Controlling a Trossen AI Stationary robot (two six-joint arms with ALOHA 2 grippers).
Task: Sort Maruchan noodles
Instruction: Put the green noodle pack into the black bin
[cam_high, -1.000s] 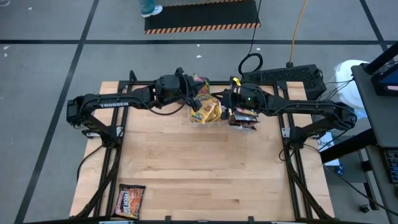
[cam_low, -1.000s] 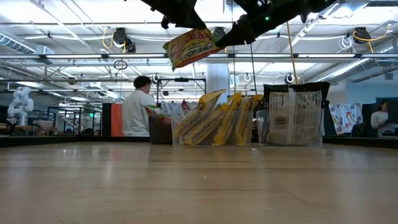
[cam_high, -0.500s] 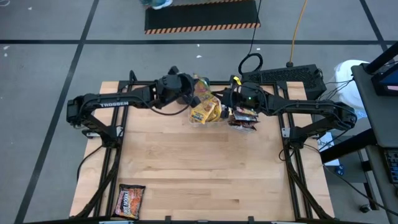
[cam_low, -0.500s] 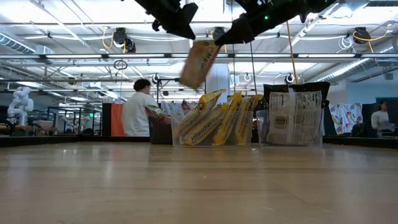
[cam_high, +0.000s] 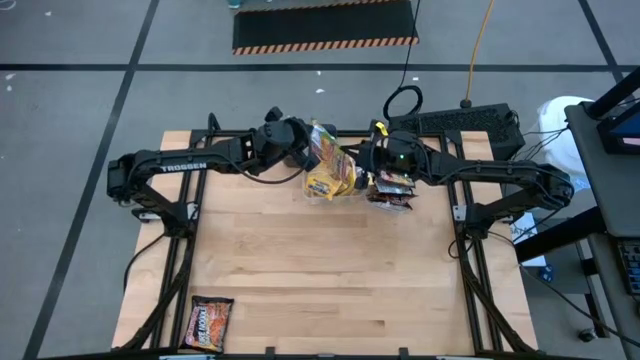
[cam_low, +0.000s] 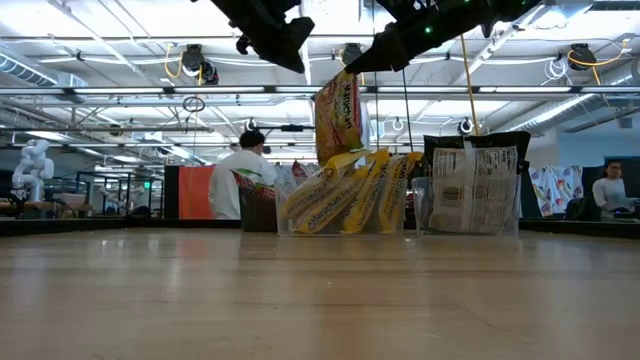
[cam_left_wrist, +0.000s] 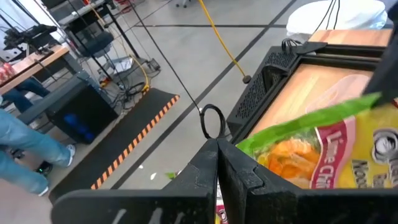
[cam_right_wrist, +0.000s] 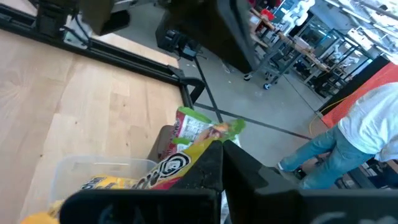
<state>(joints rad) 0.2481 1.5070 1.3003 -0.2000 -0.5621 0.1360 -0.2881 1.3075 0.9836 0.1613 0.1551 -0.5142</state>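
Two arms meet at the far edge of the table (cam_high: 330, 270) in the high view. Your left gripper (cam_high: 300, 152) sits just beside a green-edged packet (cam_high: 325, 148), which lies above the far side of the clear tub (cam_high: 312, 194) of yellow packets (cam_high: 338, 180). Your right gripper (cam_high: 372, 165) hangs next to it, over the dark packets (cam_high: 390, 192) in the neighbouring tub. One lone dark packet (cam_high: 208, 322) lies flat at the near left corner of the table, well apart from everything else.

From the low view, the green-edged packet (cam_low: 338, 115) stands on edge in the air, its lower end just above the leaning yellow packets (cam_low: 345, 195). Your left gripper (cam_low: 285, 40) is up and to the side of it, and the right gripper (cam_low: 365, 62) has hold of its top. A person (cam_low: 240, 180) stands in the room behind.

In the left wrist view, your left gripper (cam_left_wrist: 217, 163) has its fingers pressed together. The packet (cam_left_wrist: 323, 149) is right against one finger; whether a corner of it is caught behind that finger I cannot tell.

In the right wrist view, your right gripper (cam_right_wrist: 221, 163) is also pressed together, with the top of the held packet between the fingers. Beyond it you see the clear tub (cam_right_wrist: 81, 171) and one more green-edged packet (cam_right_wrist: 202, 129).
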